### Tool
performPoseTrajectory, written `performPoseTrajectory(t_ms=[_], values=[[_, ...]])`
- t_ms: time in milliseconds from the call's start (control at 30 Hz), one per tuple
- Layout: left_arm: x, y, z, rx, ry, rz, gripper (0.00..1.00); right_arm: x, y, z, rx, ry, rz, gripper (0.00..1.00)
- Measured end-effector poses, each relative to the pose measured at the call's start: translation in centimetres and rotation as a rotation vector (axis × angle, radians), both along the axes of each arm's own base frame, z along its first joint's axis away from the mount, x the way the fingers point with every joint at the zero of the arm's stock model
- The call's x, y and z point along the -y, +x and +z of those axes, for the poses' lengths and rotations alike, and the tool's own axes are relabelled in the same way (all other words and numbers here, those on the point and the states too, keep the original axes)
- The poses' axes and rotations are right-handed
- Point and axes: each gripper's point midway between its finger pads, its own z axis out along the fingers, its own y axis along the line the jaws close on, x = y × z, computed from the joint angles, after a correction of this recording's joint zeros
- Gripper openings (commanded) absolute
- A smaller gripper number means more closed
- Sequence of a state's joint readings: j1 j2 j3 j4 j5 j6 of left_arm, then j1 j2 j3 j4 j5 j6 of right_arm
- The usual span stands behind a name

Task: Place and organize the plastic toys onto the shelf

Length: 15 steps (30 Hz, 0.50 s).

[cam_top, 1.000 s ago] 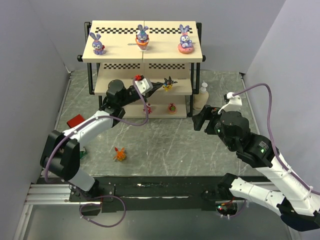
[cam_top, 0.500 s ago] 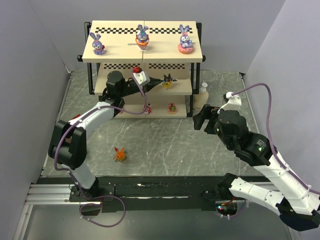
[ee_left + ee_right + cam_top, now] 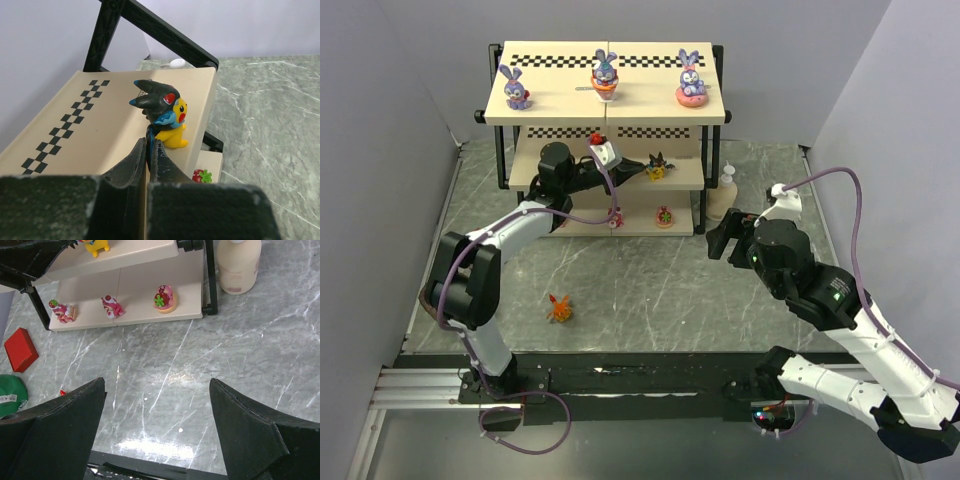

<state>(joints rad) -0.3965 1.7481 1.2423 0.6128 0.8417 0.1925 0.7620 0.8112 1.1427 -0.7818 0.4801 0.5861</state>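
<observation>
The shelf (image 3: pixel 550 110) stands at the back, with three purple-blue bunnies (image 3: pixel 605 76) on its top board. My left gripper (image 3: pixel 149 145) reaches onto the middle tier (image 3: pixel 100 130) and is shut just behind the dark blue-yellow winged toy (image 3: pixel 165 117), which stands upright near the board's edge (image 3: pixel 657 167). Three red-pink figures (image 3: pixel 112 306) sit on the bottom tier. The orange spiky creature (image 3: pixel 559 308) lies on the table in front. My right gripper (image 3: pixel 157 425) hovers open over bare table, right of the shelf.
A cream pump bottle (image 3: pixel 239 267) stands by the shelf's right legs. A red block (image 3: pixel 20 349) and a green object (image 3: pixel 10 395) lie on the table at the left. Grey walls close in both sides.
The left arm has drawn closer to the shelf and its fingers have come down slightly, with the gripper still at the winged toy on the middle tier. The right arm has not moved.
</observation>
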Motion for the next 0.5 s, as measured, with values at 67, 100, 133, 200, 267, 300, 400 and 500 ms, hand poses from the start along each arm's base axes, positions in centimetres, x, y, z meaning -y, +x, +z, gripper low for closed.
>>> performPoseTrajectory(t_ms=[67, 100, 133, 200, 267, 300, 400, 500], values=[[0.0, 0.0, 0.1, 0.003, -0.003, 0.001, 0.07, 0.0, 0.0, 0.0, -0.002, 0.0, 0.0, 0.9], [0.0, 0.1, 0.1, 0.004, -0.004, 0.001, 0.08, 0.0, 0.0, -0.1, -0.002, 0.001, 0.0, 0.9], [0.0, 0.1, 0.0, 0.003, -0.004, 0.001, 0.09, 0.0, 0.1, -0.1, -0.003, 0.0, -0.001, 0.9], [0.1, 0.4, -0.1, 0.004, -0.005, 0.001, 0.11, 0.0, 0.1, -0.2, -0.005, -0.002, -0.002, 0.9], [0.2, 0.6, -0.3, 0.003, -0.004, 0.002, 0.13, 0.0, 0.1, -0.3, -0.007, -0.001, -0.003, 0.9], [0.3, 0.7, -0.3, 0.003, -0.005, 0.002, 0.13, 0.0, 0.1, -0.3, -0.007, 0.0, -0.002, 0.91], [0.3, 1.0, -0.3, 0.007, -0.007, 0.008, 0.15, 0.0, 0.1, -0.3, -0.007, 0.001, -0.001, 0.9], [0.3, 1.2, -0.3, 0.012, -0.01, 0.016, 0.17, 0.0, 0.1, -0.5, -0.011, -0.001, 0.001, 0.9]])
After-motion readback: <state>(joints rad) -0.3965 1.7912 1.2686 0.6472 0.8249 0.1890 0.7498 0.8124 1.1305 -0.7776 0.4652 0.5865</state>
